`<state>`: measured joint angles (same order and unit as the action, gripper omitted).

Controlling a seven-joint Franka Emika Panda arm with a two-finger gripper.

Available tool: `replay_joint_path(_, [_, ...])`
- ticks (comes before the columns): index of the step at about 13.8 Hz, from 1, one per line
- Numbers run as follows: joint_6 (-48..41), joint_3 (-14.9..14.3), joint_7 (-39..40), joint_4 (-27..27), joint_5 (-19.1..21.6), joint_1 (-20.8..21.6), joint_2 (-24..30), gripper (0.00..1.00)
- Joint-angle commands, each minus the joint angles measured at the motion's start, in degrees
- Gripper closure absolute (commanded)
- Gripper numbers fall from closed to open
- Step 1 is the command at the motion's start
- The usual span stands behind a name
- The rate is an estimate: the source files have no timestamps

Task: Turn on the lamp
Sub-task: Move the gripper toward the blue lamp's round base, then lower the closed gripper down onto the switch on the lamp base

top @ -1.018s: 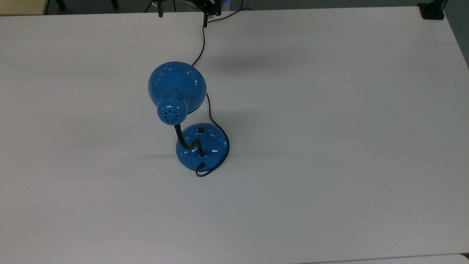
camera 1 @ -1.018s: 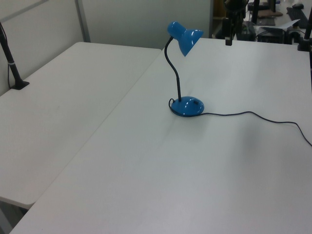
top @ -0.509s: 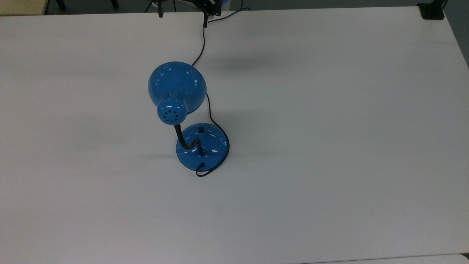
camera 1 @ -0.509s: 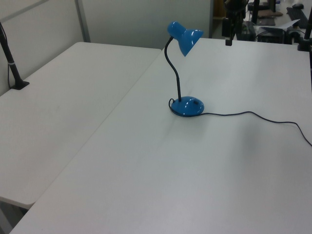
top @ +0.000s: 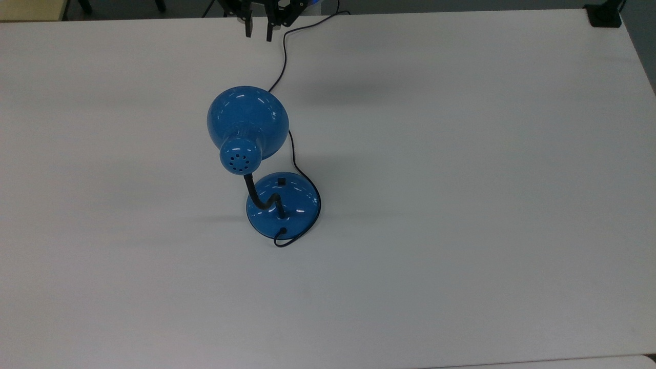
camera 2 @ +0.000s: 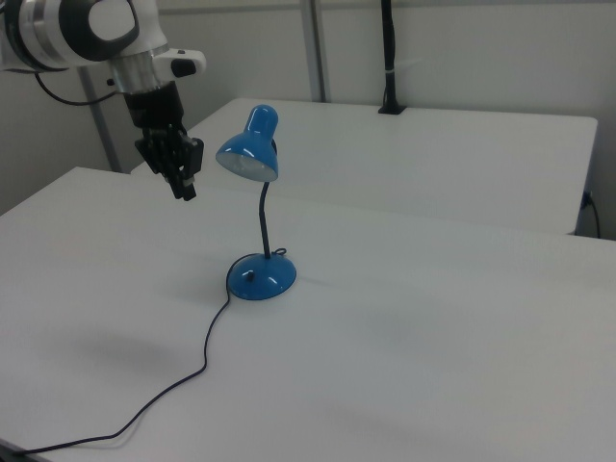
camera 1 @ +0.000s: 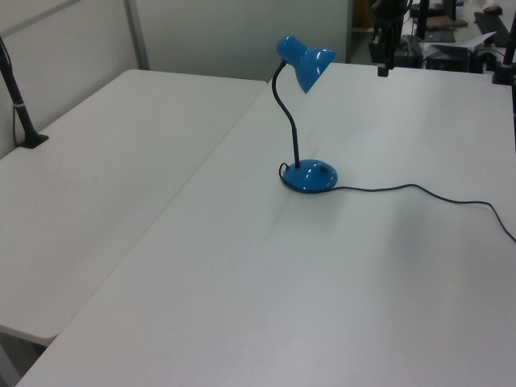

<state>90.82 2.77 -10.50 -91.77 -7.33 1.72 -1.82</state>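
The blue lamp stands mid-table, its dome shade [top: 248, 118] tilted over a black gooseneck [top: 254, 193] and a round blue base [top: 302, 205]. A small black switch [top: 281, 181] sits on the base's far side in the top view. No light shows from the shade [camera 2: 248, 154]. My gripper [top: 258, 32] hangs in the air at the table's far edge, well apart from the lamp. It is open, with a narrow gap between its fingers and nothing in them. In the right view my gripper [camera 2: 185, 188] is level with the shade, to the right view's left.
The lamp's black cord [top: 284, 66] runs from the base across the table [top: 461, 154] toward my gripper's side and trails over the surface [camera 2: 192, 375]. A black clamp [top: 605, 15] sits at the table's corner. A second table [camera 1: 81, 161] with a black post [camera 1: 20, 113] adjoins.
My gripper's fingers have come much closer together in the top view, from wide apart to a narrow gap. The lamp has not moved.
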Motion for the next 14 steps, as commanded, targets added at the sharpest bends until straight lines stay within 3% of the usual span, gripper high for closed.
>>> replay_joint_path(1, [1.5,-0.1,1.4,-1.6,0.9,0.5,0.6,0.98])
replay_joint_path(4, [5.8,-0.1,1.4,-5.9,0.9,0.7,0.9,0.98])
replay_joint_path(11, [29.0,0.1,-2.5,-25.0,2.2,1.1,1.4,0.99])
replay_joint_path(14, [37.2,0.2,-4.4,-27.9,2.1,1.1,-2.1,0.99])
